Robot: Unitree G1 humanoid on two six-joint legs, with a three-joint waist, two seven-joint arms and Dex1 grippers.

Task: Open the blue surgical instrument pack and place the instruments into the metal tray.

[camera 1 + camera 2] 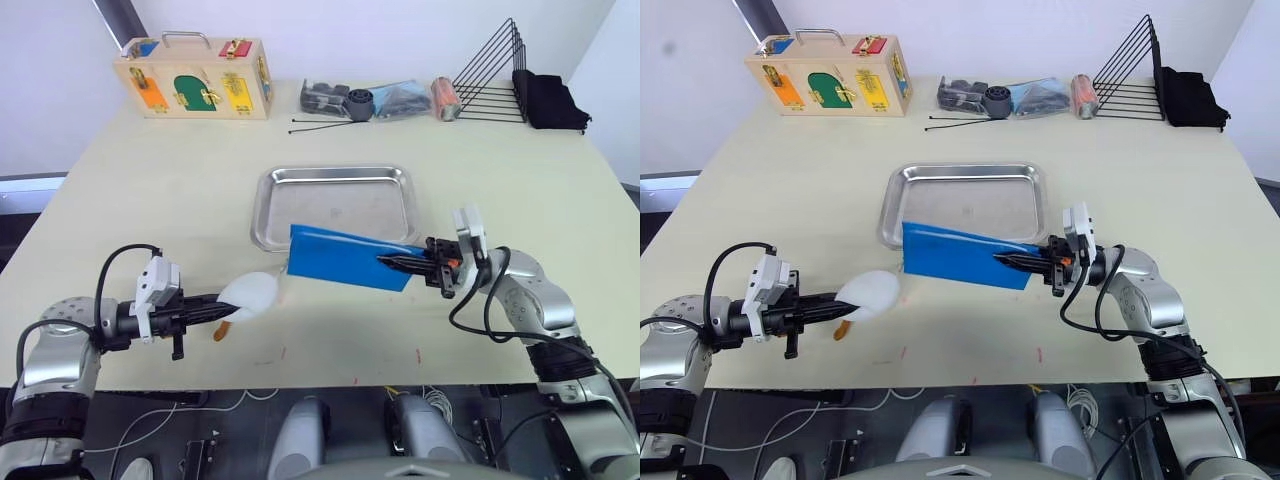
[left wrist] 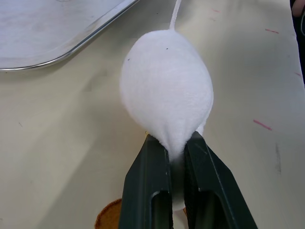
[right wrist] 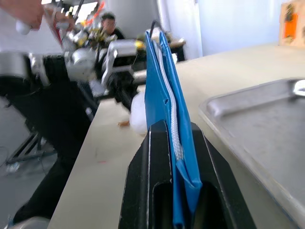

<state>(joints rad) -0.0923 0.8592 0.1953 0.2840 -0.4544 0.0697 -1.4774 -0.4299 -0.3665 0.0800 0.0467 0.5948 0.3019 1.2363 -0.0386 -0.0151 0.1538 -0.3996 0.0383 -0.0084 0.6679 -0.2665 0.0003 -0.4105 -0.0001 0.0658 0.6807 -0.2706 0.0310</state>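
The blue surgical instrument pack point(image 1: 345, 258) is held on edge over the front rim of the metal tray point(image 1: 335, 174). My right gripper point(image 1: 390, 262) is shut on its right end. In the right wrist view the pack point(image 3: 164, 90) stands upright between the fingers point(image 3: 147, 157), with the tray point(image 3: 267, 138) beside it. My left gripper point(image 1: 226, 311) is shut on a white egg-shaped plush toy point(image 1: 250, 294) on the table, left of the pack. The left wrist view shows the toy point(image 2: 167, 90) pinched at its narrow end. The instruments are hidden; the tray's floor is bare.
A wooden latch box point(image 1: 195, 80) stands at the back left. Black cable ties point(image 1: 320, 125), bagged parts point(image 1: 365, 100) and an orange can point(image 1: 445, 98) lie at the back middle. A black wire rack point(image 1: 495, 75) and black cloth point(image 1: 550, 100) are back right.
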